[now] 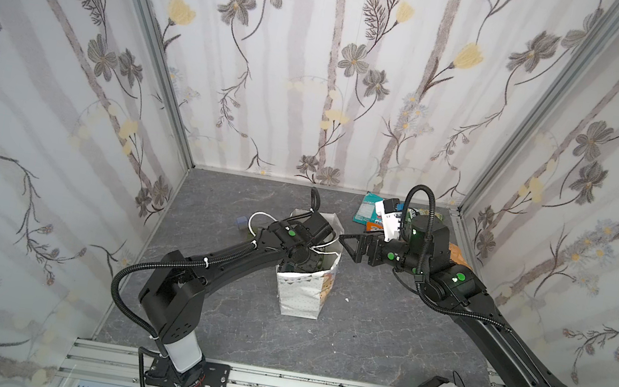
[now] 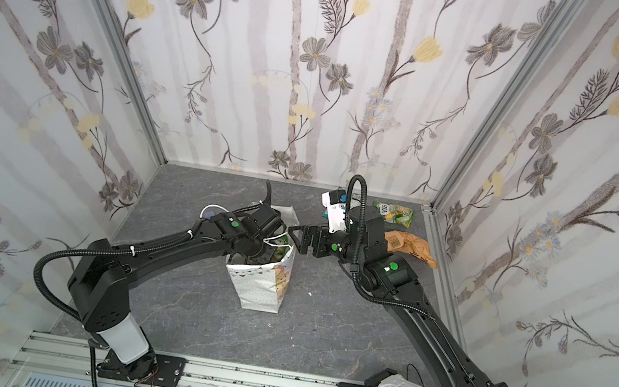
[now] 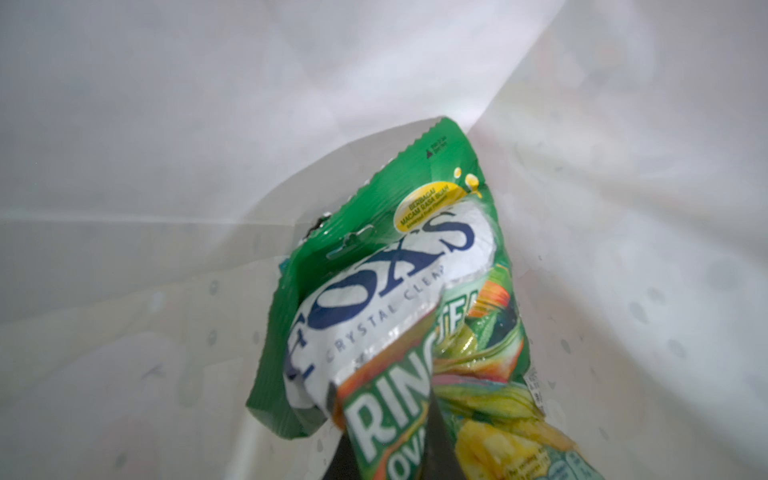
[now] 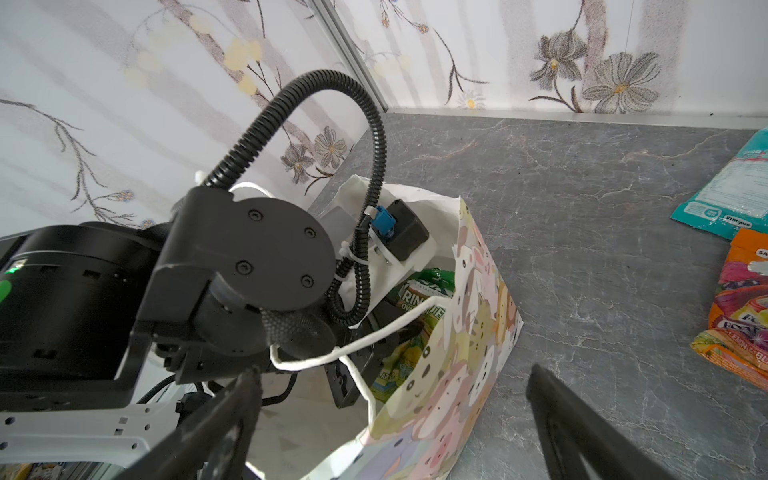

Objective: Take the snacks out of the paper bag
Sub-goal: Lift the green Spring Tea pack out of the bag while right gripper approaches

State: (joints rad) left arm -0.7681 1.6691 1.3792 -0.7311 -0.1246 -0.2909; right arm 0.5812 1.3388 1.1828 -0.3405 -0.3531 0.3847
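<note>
Left hand (image 3: 384,415): inside the paper bag (image 1: 304,295) at frame centre in both top views, arm bent down over its mouth, clenched on the corner of a green Fox's ring-sweet packet (image 3: 374,270). Bag: upright on the bench (image 1: 362,329), long axis vertical, mouth upward. Right hand (image 1: 349,249): released, spread wide, holding nothing, held level and pointing left, just beside the bag's rim; teal packet (image 1: 366,210) and tan pouch (image 2: 413,246) at the bench's upper right.

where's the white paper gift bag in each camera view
In a top view: white paper gift bag upright mid-table.
In a top view: bag just left of centre.
Left wrist: its white inside fills the picture.
Right wrist: lower middle, cartoon-animal side.
Shared: green crinkly RING-lettered packet inside it.
</note>
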